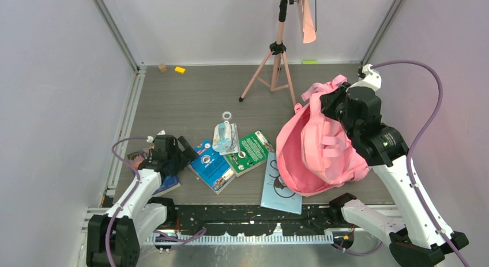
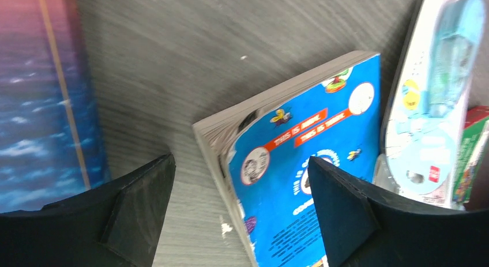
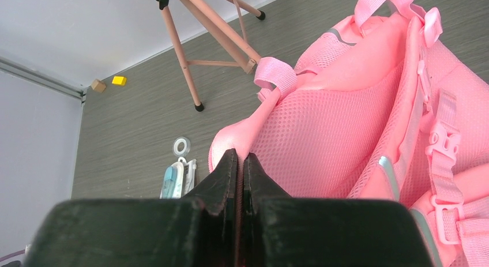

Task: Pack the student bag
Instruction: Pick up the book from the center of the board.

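Top external view: right end effector (image 1: 331,101) pinches the pink student bag (image 1: 314,154) open; left end effector (image 1: 185,149) spreads wide at the blue book (image 1: 212,166), ready to grab.

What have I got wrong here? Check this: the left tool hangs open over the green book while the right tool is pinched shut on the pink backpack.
The book is wrong. The left wrist view shows the open left tool over the blue book, not a green one. The right tool is pinched shut on the pink backpack, as stated.
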Motion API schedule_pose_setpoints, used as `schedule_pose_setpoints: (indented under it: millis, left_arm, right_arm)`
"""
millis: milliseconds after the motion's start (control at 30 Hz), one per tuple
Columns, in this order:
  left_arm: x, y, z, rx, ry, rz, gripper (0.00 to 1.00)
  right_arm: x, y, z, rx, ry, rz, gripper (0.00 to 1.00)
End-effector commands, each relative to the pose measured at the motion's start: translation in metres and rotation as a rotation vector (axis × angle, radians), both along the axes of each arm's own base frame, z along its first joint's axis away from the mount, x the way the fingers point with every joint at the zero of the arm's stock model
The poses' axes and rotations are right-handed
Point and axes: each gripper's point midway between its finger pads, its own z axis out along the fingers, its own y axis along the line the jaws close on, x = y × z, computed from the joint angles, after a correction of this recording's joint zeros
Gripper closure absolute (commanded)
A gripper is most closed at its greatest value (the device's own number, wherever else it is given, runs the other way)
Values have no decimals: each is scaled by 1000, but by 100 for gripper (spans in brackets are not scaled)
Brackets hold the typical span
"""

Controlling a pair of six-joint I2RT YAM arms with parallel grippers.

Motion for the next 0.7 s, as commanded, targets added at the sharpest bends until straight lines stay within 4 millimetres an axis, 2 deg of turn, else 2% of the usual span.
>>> schedule_pose_setpoints:
  millis: [0, 233, 433, 567, 667]
  left_arm:
    - [18, -17, 2, -113, -67, -1, 17]
    - [22, -22, -2, -138, -66, -3, 52]
    - [23, -16, 4, -121, -103, 24, 86]
    - [23, -10, 16, -95, -149, 35, 100]
    - [23, -7, 26, -79, -195, 33, 100]
  right_arm:
    - [5, -10, 55, 56, -206, -59, 100]
    - [7, -8, 46, 49, -186, -46, 100]
    - [10, -3, 13, 16, -99, -31, 100]
    - [12, -2, -9, -7, -44, -30, 100]
    - [12, -1, -29, -23, -1, -29, 100]
